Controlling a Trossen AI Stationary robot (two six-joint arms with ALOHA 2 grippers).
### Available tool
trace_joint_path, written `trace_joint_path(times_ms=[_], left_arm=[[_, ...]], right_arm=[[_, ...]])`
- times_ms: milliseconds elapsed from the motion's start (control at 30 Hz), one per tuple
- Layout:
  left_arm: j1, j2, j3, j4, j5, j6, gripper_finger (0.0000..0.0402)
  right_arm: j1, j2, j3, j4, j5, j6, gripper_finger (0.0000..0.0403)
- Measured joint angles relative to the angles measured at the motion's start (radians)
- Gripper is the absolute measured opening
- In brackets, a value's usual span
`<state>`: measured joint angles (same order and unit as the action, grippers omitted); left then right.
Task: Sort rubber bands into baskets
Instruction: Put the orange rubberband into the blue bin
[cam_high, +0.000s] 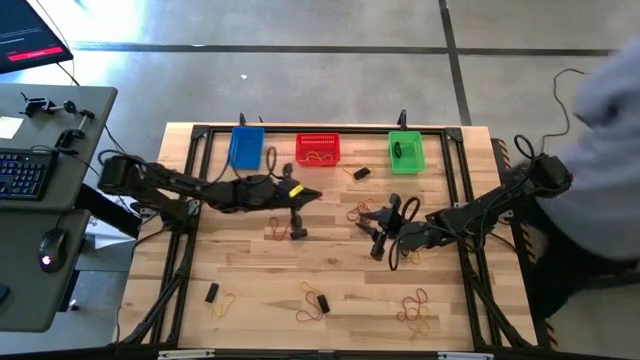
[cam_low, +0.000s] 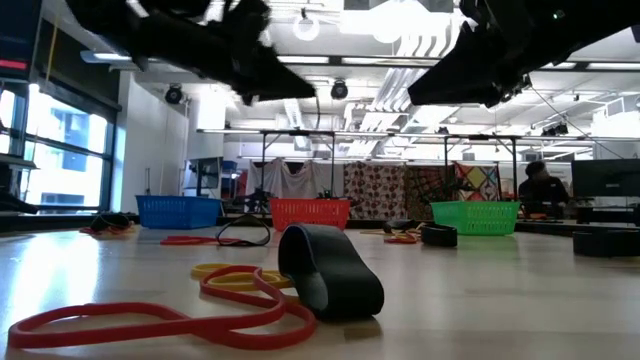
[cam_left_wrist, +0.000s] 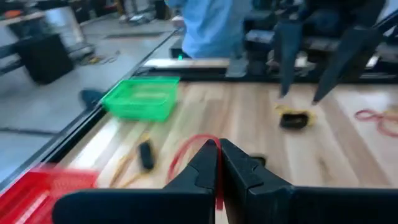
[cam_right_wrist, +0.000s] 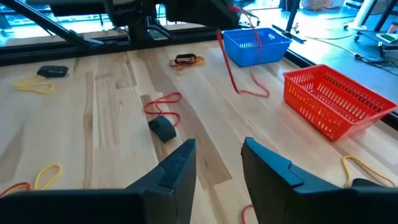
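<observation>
Left claw (cam_left_wrist: 218, 163) clamped on red rubber band (cam_left_wrist: 186, 149), right claw (cam_right_wrist: 219, 163) apart

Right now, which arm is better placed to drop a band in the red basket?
Left. Its end effector is shut on a red rubber band, near the red basket. The right end effector is open, empty and farther off.

Bright, even overhead light, pretty soft shadows

Low view's ceiling lights (cam_low: 400, 20) blow out and both arms go silhouette; left wrist view is motion-smeared, red basket (cam_left_wrist: 25, 190) mushy; the counter (cam_high: 250, 270) reads evenly lit.
</observation>
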<state>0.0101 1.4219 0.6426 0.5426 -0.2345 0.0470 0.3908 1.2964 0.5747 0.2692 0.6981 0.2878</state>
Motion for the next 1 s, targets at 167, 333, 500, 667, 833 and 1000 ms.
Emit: trace_joint_path(times_ms=[167,333,500,667,833,1000], left_arm=[[0.019,-0.116,-0.063,-0.052,-0.134,-0.038,0.0],[0.044,-0.222,-0.098,-0.129,-0.202,-0.065,0.0],[0.049,-0.303,-0.106,-0.253,-0.319,-0.073,0.0],[0.056,-0.367,-0.105,-0.354,-0.459,-0.11,0.0],[0.089,-0.424,-0.105,-0.482,-0.557,-0.175,0.0],[0.143,-0.46,-0.105,-0.58,-0.669,-0.237,0.0]], right_arm=[[0.0,0.007,0.0,0.008,0.003,0.002,0.0117],[-0.005,0.037,0.0,0.016,0.004,0.002,0.0117],[-0.005,0.088,0.0,0.052,0.002,0.001,0.0117],[-0.005,0.136,0.0,0.079,0.001,-0.001,0.0117],[-0.005,0.151,0.0,0.095,0.001,0.0,0.0117],[-0.005,0.151,0.0,0.1,0.001,-0.008,0.0117]])
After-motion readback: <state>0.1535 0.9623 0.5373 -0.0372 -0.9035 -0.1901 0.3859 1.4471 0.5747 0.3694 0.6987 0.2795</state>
